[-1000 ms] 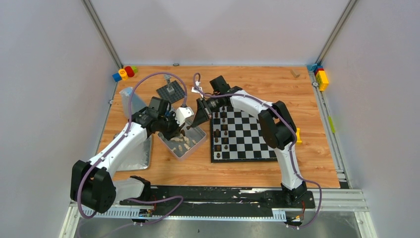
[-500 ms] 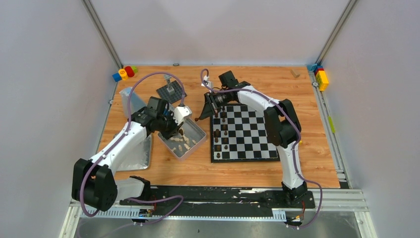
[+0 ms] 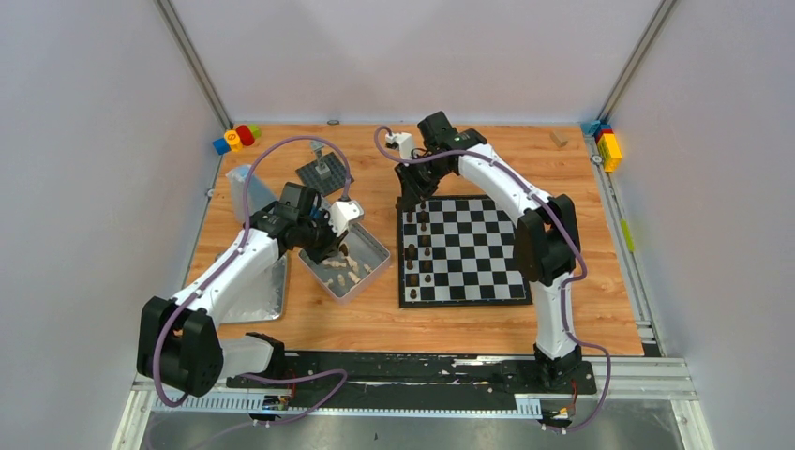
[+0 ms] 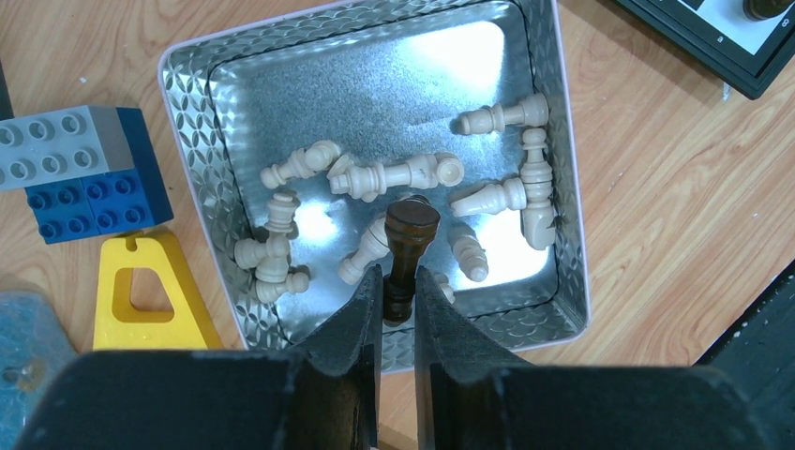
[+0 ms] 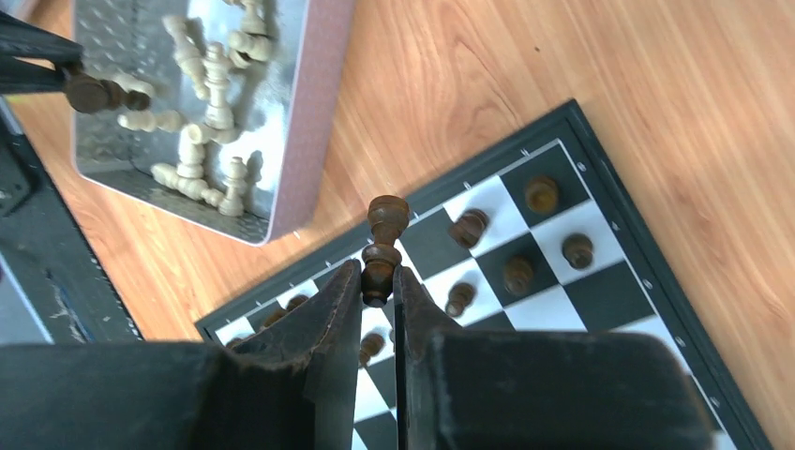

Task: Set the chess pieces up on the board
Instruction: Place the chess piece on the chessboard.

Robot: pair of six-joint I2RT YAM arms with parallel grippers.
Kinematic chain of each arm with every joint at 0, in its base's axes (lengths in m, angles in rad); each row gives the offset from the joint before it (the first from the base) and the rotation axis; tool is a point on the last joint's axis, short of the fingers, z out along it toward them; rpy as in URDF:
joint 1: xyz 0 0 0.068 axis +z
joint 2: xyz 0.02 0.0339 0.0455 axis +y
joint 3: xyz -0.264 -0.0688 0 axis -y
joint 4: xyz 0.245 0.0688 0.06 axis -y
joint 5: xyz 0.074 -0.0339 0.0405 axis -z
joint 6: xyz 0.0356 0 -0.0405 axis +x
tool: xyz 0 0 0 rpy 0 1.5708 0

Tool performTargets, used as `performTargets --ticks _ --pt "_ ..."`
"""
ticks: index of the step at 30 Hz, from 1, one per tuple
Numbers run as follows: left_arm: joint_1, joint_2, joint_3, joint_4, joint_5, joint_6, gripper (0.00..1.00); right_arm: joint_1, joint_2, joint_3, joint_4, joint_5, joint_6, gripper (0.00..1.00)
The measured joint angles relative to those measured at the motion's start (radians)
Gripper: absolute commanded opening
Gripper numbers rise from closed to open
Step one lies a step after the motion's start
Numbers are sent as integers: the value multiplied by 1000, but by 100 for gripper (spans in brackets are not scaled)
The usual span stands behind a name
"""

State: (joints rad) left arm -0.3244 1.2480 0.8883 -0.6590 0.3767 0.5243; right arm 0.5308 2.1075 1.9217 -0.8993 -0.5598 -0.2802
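- The left pincer is clamped on a dark piece. It holds the piece over the tin, and the fingers hide its lower end.
- Cream pieces lie tumbled on the tin's floor. Some overlap, and glare on the metal makes a sure count hard.
- The right pincer is clamped on another dark piece, gripped at its head. It hangs above the far left corner of the board.
- The board lies on the table, just right of the tin. In the right wrist view its near part is hidden behind the pincer body and its right side is cut off.
- Dark pieces on the board stand in its two left columns. One looks tipped over, and their kinds are too small to tell.
- A blue and grey brick and a yellow block lie just beside the tin.
- A bluish thing at the lower left is blurred and cut off.
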Motion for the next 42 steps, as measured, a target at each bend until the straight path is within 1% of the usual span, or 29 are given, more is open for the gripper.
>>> performTargets --ticks 4,13,24,42 --pt "0 4 0 3 0 0 0 9 0 50 -86 81 -51 3" --pt "0 4 0 6 7 -2 0 58 18 62 -178 187 -114 3" --pt "0 4 0 6 11 -2 0 95 81 87 -224 265 -146 5" --pt "0 4 0 6 14 -2 0 99 165 148 -248 334 -167 4"
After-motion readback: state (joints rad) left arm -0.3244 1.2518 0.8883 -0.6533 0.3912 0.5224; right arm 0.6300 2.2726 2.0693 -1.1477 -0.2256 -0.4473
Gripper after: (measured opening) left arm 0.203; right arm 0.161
